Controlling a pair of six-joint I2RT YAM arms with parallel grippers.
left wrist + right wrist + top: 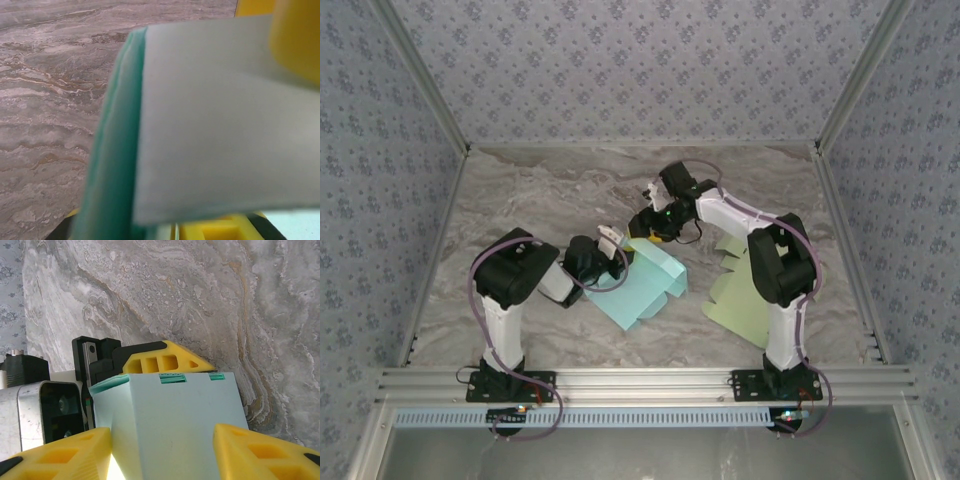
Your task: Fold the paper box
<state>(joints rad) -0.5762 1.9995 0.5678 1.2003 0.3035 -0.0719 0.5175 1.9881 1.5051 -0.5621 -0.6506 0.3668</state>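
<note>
Now, paper box [645,285], left gripper [618,250] opening at edge

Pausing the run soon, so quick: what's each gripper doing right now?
Left gripper: slightly open and opening at the paper box edge.
Right gripper: jaws apart astride the box; whether it grips cannot be told.

paper box [642,285] is sitting mid-table [520,200], slightly left of centre, turned diagonally. It's pale blue card with a teal inner face, and it's partly folded: the far end is standing up as a wall while the near part is lying low, with a notched cut-out on its right edge. Up close the raised wall is showing a smooth pale face, small teal tabs [172,378] are poking through slots along its top edge, and the left side edge is reading as two layers, teal against pale.
</note>
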